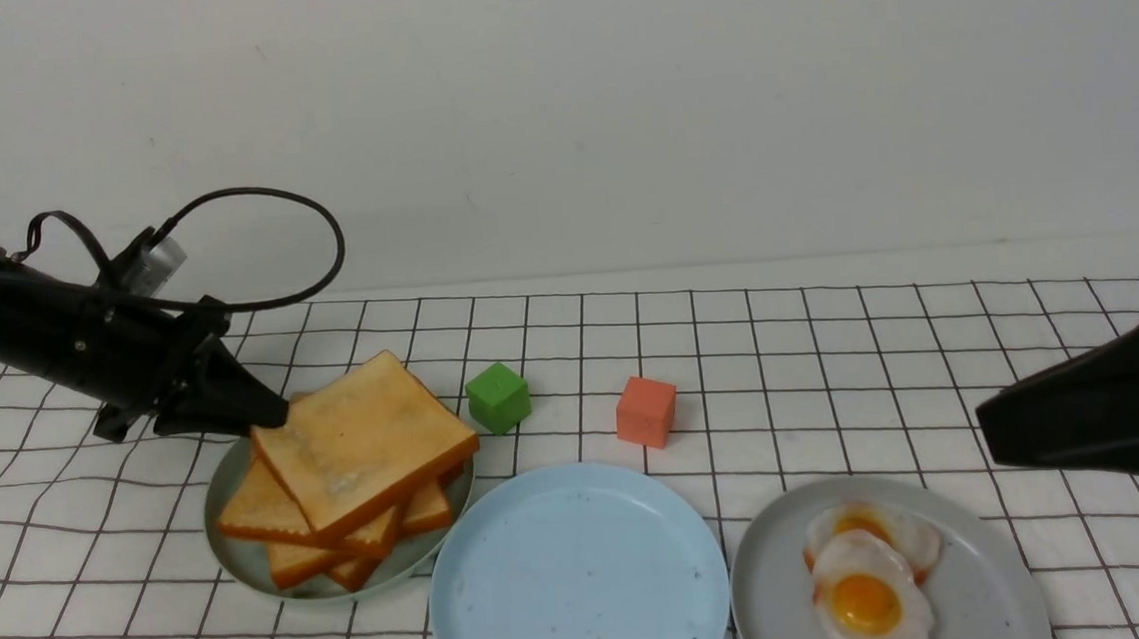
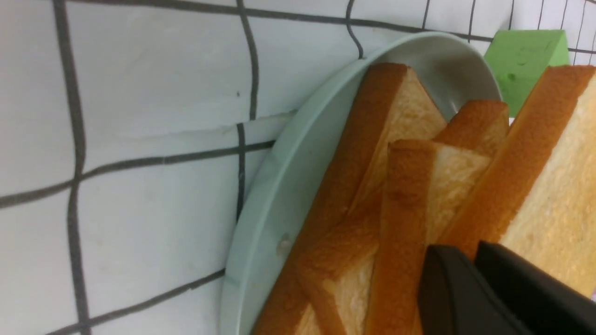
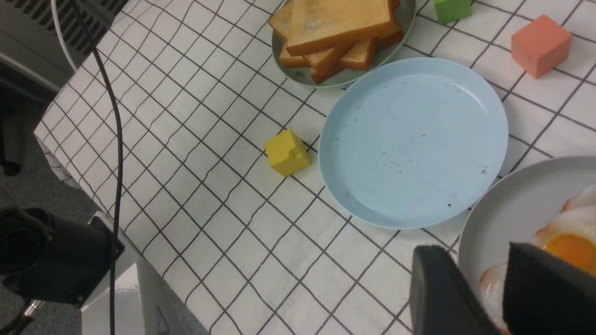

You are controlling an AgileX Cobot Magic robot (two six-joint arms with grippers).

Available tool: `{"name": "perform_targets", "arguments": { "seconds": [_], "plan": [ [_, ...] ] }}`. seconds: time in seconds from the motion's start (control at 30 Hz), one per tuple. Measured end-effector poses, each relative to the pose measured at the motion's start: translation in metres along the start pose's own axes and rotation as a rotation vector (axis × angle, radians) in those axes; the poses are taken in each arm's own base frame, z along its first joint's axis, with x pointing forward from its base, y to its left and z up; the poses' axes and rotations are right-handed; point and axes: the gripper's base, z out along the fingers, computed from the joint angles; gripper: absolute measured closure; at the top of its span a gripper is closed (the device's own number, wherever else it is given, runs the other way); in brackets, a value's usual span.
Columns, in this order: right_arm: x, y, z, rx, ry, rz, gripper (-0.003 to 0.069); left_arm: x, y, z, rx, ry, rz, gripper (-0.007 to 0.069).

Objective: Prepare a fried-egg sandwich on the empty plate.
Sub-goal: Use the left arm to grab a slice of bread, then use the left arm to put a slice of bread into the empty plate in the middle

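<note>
The empty pale blue plate (image 1: 578, 580) sits front centre and also shows in the right wrist view (image 3: 409, 139). A skewed pile of toast lies on the greyish-green plate (image 1: 235, 553). My left gripper (image 1: 275, 412) is shut on the left edge of the top toast slice (image 1: 362, 439), which tilts above the pile; in the left wrist view the gripper (image 2: 465, 249) pinches that slice's crust (image 2: 549, 186). My right gripper (image 1: 983, 421) is open and empty, hovering to the right of the grey plate (image 3: 507, 214) with three fried eggs (image 1: 865, 600). No finished sandwich is in view.
A green cube (image 1: 498, 397) and an orange-red cube (image 1: 646, 410) stand behind the blue plate. A yellow cube (image 3: 287, 152) lies at its front left. The checked cloth's table edge and a black cable (image 3: 114, 139) run along the left.
</note>
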Motion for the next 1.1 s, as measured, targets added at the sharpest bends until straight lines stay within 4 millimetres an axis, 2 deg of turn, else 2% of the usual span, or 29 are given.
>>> {"name": "perform_targets", "arguments": {
  "seconds": [0.17, 0.3, 0.5, 0.53, 0.67, 0.7, 0.73, 0.77, 0.9, 0.93, 0.97, 1.1],
  "plan": [
    [0.000, 0.000, 0.000, 0.000, 0.000, 0.000, 0.0418, -0.001, -0.002, -0.001, 0.000, -0.004, 0.007, 0.0590],
    [0.000, 0.000, 0.000, 0.000, 0.000, 0.000, 0.0418, -0.007, -0.010, -0.012, -0.012, -0.035, 0.043, 0.0590],
    [0.000, 0.000, 0.000, -0.001, 0.001, 0.000, 0.0418, -0.016, -0.034, -0.037, -0.028, -0.106, 0.161, 0.0590],
    [0.000, 0.000, 0.000, -0.001, 0.001, 0.000, 0.0418, -0.016, -0.035, -0.037, -0.029, -0.106, 0.166, 0.0590],
    [0.000, 0.000, 0.000, -0.002, 0.001, -0.035, 0.0418, -0.014, -0.065, -0.034, -0.024, -0.102, 0.299, 0.0592],
    [0.000, 0.000, 0.000, -0.002, 0.001, -0.036, 0.0418, -0.014, -0.065, -0.034, -0.024, -0.102, 0.301, 0.0592],
    [0.000, 0.000, 0.000, -0.001, 0.001, -0.047, 0.0418, -0.010, -0.081, -0.026, -0.016, -0.079, 0.353, 0.0592],
    [0.000, 0.000, 0.000, -0.001, 0.001, -0.047, 0.0418, -0.009, -0.083, -0.025, -0.014, -0.077, 0.361, 0.0592],
    [0.000, 0.000, 0.000, 0.001, 0.002, -0.052, 0.0418, 0.011, -0.121, 0.008, 0.019, 0.023, 0.485, 0.0592],
    [0.000, 0.000, 0.000, 0.001, 0.002, -0.052, 0.0418, 0.012, -0.122, 0.010, 0.022, 0.030, 0.487, 0.0592],
    [0.000, 0.000, 0.000, 0.001, 0.002, -0.052, 0.0418, 0.020, -0.132, 0.023, 0.035, 0.069, 0.520, 0.0592],
    [0.000, 0.000, 0.000, 0.001, 0.002, -0.052, 0.0418, 0.043, -0.144, 0.052, 0.066, 0.168, 0.589, 0.0592]
  ]
}}
